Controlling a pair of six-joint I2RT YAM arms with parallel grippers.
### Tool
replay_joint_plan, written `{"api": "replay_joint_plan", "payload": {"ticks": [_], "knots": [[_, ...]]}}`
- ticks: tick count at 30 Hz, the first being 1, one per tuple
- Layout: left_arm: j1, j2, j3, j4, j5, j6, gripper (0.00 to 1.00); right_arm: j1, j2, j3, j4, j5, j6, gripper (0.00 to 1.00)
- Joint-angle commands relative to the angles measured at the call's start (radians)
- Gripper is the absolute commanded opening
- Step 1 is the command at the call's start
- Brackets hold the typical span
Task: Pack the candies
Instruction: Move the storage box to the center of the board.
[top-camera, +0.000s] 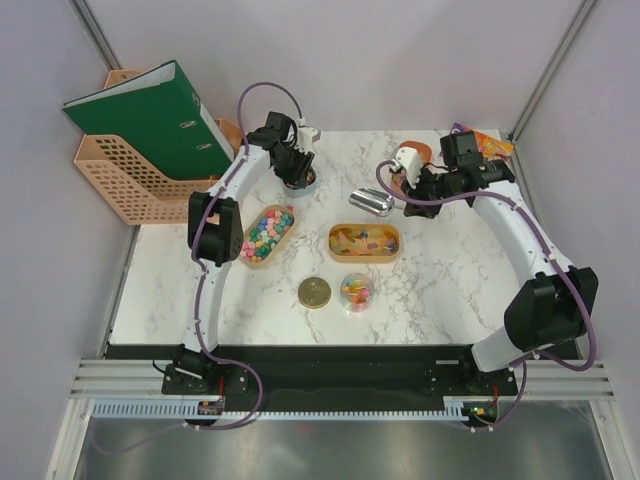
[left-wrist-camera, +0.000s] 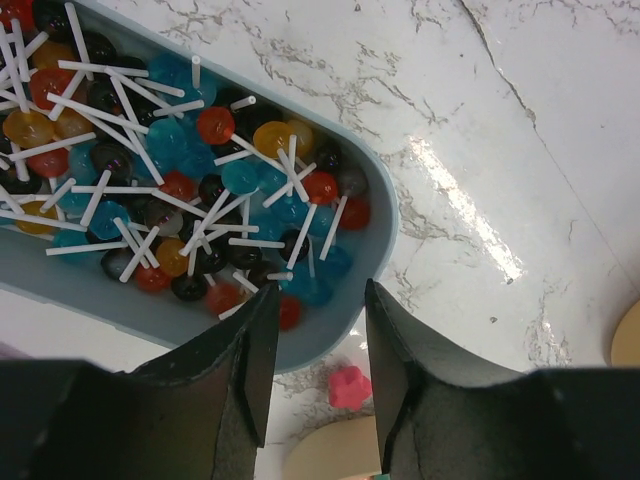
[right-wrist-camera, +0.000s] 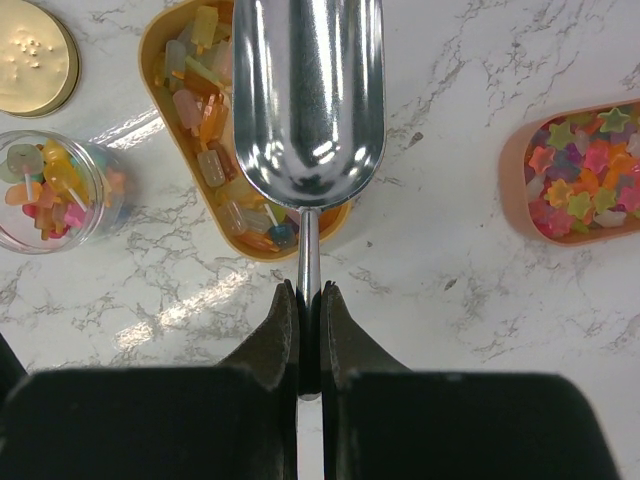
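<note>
Star-shaped candies (top-camera: 265, 234) fill a peach oval tray (top-camera: 286, 212); the same candies (right-wrist-camera: 585, 170) show at the right of the right wrist view. More candies (right-wrist-camera: 200, 100) lie in a yellow oval tray (top-camera: 365, 258), and a clear jar (top-camera: 356, 291) holds a few. My right gripper (right-wrist-camera: 310, 290) is shut on the handle of the silver scoop (right-wrist-camera: 310, 100), whose empty bowl hangs over the yellow tray. My left gripper (left-wrist-camera: 322, 295) is open above the end of a blue tray of lollipops (left-wrist-camera: 200, 180). One pink candy (left-wrist-camera: 350, 387) lies on the table below its jaws.
The round gold lid (top-camera: 315, 292) lies beside the jar near the front. A green binder (top-camera: 150, 115) leans in a peach file rack (top-camera: 120, 180) at the back left. An orange packet (top-camera: 492, 142) sits at the back right corner.
</note>
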Motion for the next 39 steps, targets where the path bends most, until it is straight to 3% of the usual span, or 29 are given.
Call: {"api": "replay_joint_plan", "payload": {"ticks": [1, 26, 39], "knots": [[-0.003, 0.022, 0.030, 0.008, -0.059, 0.064, 0.47, -0.001, 0.014, -0.002, 0.020, -0.006, 0.015, 0.00], [-0.058, -0.011, -0.020, 0.004, -0.037, 0.065, 0.44, -0.008, 0.051, 0.021, 0.017, -0.001, 0.010, 0.00], [-0.070, -0.033, -0.045, 0.007, -0.059, 0.045, 0.50, -0.008, 0.062, 0.018, 0.025, -0.012, 0.018, 0.00]]}}
